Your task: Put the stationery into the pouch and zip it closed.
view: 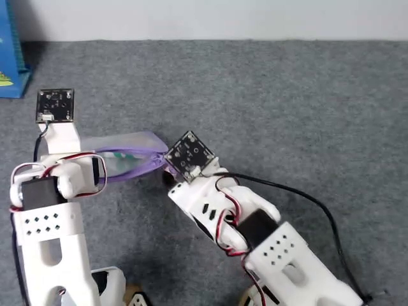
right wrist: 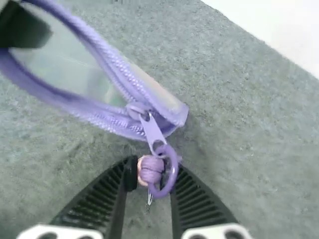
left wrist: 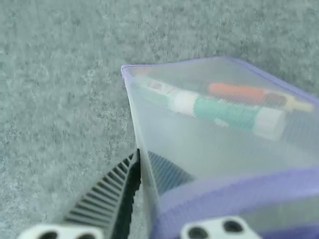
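Note:
A translucent pouch with purple zipper trim is held up between the two arms above the grey mat. In the left wrist view the pouch holds a green-and-white stick and an orange pen. My left gripper is shut on the pouch's end edge, one finger on each side of the sheet. My right gripper is shut on the purple zipper pull loop, which hangs from the slider near the pouch's corner. In the high view the right gripper sits at the pouch's right end.
A blue box stands at the far left edge of the grey mat. A white wall runs along the back. A black cable trails from the right arm.

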